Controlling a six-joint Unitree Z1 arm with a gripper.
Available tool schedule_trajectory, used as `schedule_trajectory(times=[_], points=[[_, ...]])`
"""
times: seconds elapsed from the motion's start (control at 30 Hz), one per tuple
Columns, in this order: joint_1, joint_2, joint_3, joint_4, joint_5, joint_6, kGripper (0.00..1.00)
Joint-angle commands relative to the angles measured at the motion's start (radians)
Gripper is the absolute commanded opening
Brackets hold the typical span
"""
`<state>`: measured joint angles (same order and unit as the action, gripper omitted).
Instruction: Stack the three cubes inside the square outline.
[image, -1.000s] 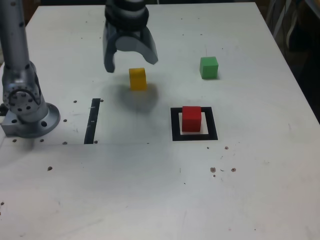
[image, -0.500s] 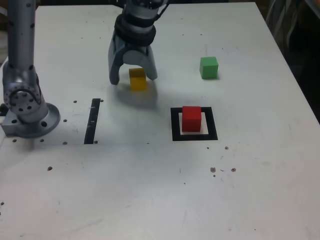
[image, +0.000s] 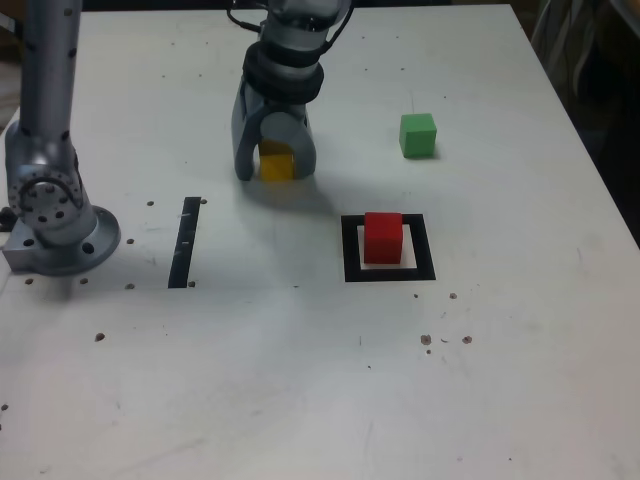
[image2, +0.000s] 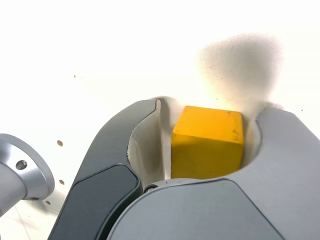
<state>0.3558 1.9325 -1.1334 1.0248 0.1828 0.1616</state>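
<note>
My hand is down on the tabletop, jaws spread either side of the yellow cube, not yet clamped; a gap shows on one side in the wrist view. The cube looks rigid, light and matte, so flat opposite faces should hold without slipping. Red cube sits inside the square outline; green cube stands well apart.
</note>
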Motion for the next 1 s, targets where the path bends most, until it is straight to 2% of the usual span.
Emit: schedule_trajectory(times=[0.0, 0.23, 0.43, 0.57, 0.77, 0.97], points=[[0.003, 0.004, -0.003, -0.003, -0.004, 0.004, 0.31], [0.003, -0.003, -0.021, 0.013, -0.023, 0.033, 0.28], [-0.01, -0.084, -0.036, 0.056, -0.021, 0.037, 0.16], [-0.046, -0.142, -0.052, 0.099, -0.024, 0.032, 0.15], [-0.211, -0.183, -0.172, 0.219, -0.029, -0.055, 0.15], [-0.41, -0.117, -0.37, 0.327, -0.037, -0.171, 0.15]])
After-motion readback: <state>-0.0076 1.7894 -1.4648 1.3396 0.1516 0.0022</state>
